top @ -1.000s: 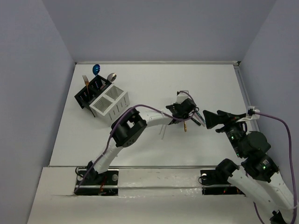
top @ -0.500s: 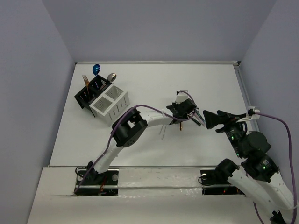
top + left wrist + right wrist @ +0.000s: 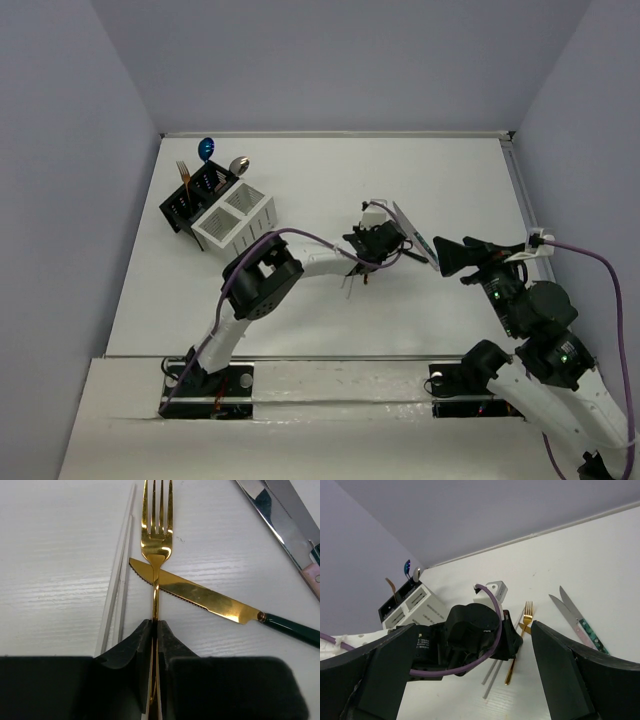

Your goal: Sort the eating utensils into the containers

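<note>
While the left gripper (image 3: pixel 155 626) has its jaws clenched on the gold fork's (image 3: pixel 156 540) thin handle, the fork's neck crosses the gold knife (image 3: pixel 200 595) on the surface (image 3: pixel 50 555), white chopsticks (image 3: pixel 120 575) just beside the fork. Risk here: any sideways drag could snag that knife, or the slim handle could pivot loose

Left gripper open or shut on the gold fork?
Shut: black fingers of the left gripper pinch the slim gold metal fork by its handle.
</note>
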Controlling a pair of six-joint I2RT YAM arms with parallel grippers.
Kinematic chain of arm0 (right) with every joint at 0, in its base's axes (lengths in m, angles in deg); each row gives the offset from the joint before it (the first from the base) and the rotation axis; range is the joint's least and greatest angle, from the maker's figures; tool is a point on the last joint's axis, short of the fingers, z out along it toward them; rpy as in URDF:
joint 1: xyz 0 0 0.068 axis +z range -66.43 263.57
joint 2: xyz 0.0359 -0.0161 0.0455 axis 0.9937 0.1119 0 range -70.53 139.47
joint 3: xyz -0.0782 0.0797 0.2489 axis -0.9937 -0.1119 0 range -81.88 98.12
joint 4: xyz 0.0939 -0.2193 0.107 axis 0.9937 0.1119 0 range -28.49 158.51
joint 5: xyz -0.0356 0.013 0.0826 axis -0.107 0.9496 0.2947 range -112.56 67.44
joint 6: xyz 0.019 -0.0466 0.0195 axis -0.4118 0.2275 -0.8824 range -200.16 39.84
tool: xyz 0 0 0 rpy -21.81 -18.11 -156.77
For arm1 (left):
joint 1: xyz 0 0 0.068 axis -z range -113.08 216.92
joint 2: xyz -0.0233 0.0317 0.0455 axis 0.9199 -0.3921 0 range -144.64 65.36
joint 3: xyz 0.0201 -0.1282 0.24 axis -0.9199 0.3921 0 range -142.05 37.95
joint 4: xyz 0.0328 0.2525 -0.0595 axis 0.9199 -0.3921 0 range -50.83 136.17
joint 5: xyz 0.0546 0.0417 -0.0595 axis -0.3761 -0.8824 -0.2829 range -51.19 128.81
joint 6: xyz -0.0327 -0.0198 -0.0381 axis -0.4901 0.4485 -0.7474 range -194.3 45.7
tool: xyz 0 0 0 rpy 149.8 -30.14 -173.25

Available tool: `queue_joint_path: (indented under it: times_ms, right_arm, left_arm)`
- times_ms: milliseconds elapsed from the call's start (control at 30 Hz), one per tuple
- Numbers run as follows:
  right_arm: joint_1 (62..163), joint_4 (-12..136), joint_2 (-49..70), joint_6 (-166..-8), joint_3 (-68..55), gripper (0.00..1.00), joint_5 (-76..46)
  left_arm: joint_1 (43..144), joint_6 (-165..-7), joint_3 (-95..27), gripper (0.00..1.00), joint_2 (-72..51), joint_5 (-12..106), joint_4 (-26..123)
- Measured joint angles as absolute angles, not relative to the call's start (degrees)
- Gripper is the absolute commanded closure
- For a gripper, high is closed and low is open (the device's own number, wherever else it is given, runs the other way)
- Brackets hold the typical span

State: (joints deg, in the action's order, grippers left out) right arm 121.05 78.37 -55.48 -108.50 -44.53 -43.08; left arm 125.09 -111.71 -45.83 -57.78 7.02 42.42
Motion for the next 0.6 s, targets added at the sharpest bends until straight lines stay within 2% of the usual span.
queue_joint_path:
  times_ms: [33,100,300,500,600]
  right_arm:
    - [121.05,78.28,-55.46,-108.5,-44.58,0.0,-43.08]
    - [121.05,77.96,-55.46,-108.5,-44.93,0.0,-42.99]
    - [121.05,77.89,-54.63,-108.5,-45.34,0.0,-42.51]
    - [121.05,77.87,-54.61,-108.48,-45.34,0.0,-42.47]
    - [121.05,77.87,-54.61,-108.48,-45.34,0.0,-42.47]
  left_arm:
    - [125.09,-111.6,-45.27,0.79,-57.47,6.78,42.44]
    - [125.09,-111.27,-44.85,0.75,-57.29,6.17,42.44]
    - [125.09,-109.46,-46.03,0.76,-57.78,5.73,40.91]
    - [125.0,-107.45,-49.86,0.84,-60.38,4.48,39.69]
    - [124.94,-106.68,-50.12,0.99,-60.62,4.05,39.64]
